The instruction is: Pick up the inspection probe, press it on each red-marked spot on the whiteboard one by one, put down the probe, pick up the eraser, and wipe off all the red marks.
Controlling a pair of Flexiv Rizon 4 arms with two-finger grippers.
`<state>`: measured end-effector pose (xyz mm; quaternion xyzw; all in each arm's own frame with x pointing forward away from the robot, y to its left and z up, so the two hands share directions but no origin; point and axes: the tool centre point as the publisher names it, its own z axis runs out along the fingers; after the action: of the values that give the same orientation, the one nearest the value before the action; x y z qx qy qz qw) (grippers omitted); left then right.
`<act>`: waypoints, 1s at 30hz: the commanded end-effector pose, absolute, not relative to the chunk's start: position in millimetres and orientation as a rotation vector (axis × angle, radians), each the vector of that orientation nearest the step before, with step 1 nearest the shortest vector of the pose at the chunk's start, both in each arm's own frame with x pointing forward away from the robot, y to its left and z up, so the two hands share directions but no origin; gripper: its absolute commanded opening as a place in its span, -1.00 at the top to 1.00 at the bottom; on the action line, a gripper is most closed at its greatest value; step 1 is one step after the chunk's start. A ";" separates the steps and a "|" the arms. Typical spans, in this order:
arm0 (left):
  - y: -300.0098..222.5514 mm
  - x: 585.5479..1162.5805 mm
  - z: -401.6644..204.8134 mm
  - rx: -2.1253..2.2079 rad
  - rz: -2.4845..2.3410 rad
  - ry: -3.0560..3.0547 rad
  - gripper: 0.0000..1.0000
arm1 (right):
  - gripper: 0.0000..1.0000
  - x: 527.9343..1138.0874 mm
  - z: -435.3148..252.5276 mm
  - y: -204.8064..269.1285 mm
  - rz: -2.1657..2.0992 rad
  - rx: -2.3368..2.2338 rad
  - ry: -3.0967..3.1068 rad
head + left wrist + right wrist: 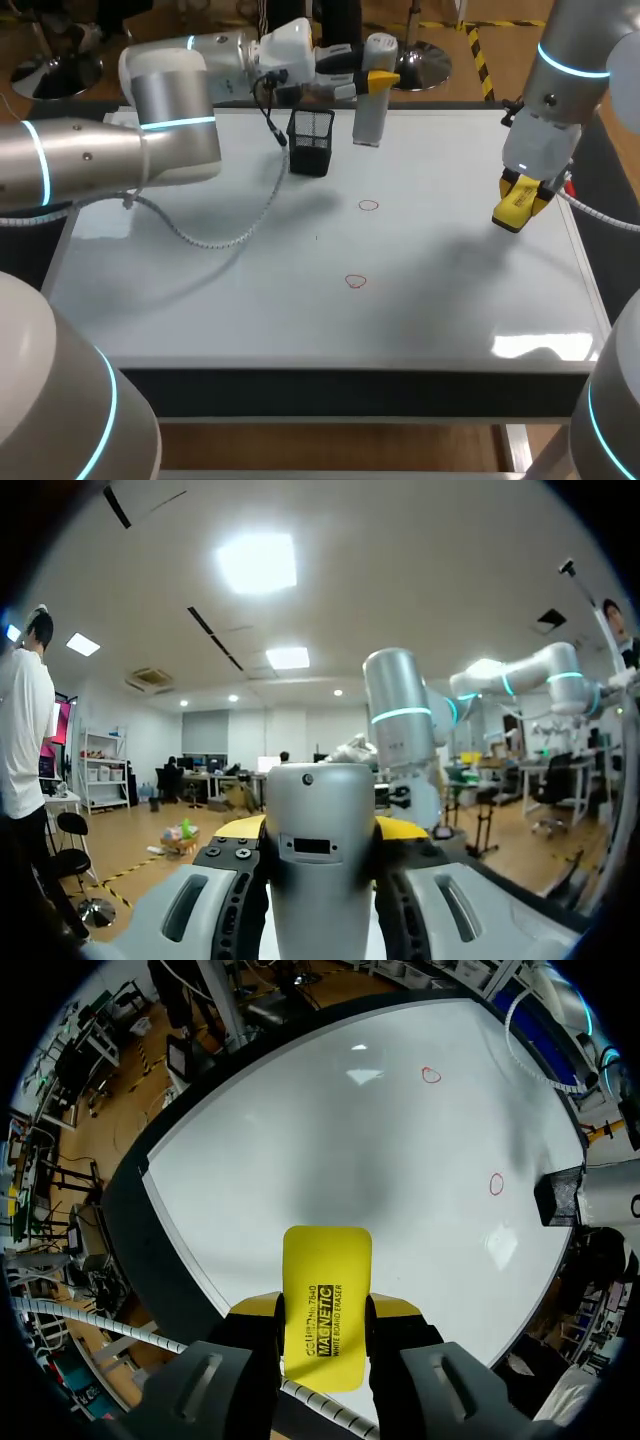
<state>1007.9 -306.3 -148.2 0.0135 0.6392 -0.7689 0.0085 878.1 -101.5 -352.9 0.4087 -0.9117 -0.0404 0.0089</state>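
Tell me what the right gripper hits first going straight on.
Probably bare whiteboard: the right gripper, shut on the yellow eraser, points down at it, so the eraser lands first, short of both red marks.

The grey, cylindrical inspection probe (322, 890) is gripped between the fingers of the left gripper (320, 828), whose yellow tips (405, 827) are seen on either side of it.

Task objects relative to the whiteboard (200, 300).
The grey inspection probe (372, 100) is held upright at its far edge, the yellow eraser (520, 200) above its right side; two circular red marks (368, 206) (355, 281) are drawn near its centre.
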 end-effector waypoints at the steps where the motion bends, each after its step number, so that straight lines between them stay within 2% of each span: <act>1: -318.8 1028.9 -145.3 0.067 -2.405 2.013 1.00 | 1.00 878.6 -352.3 -101.9 -0.122 1.278 -2.845; 14: -329.2 1073.1 -141.1 0.072 -2.417 1.997 1.00 | 1.00 878.6 -352.3 -101.9 -0.122 1.278 -2.845; 30: -327.1 1086.6 -144.3 0.090 -2.424 2.010 1.00 | 1.00 878.6 -352.3 -101.9 -0.122 1.278 -2.845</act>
<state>1082.3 -326.9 -144.6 0.0241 0.6379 -0.7698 0.0011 878.1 -101.6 -352.8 0.4087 -0.9117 -0.0404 0.0089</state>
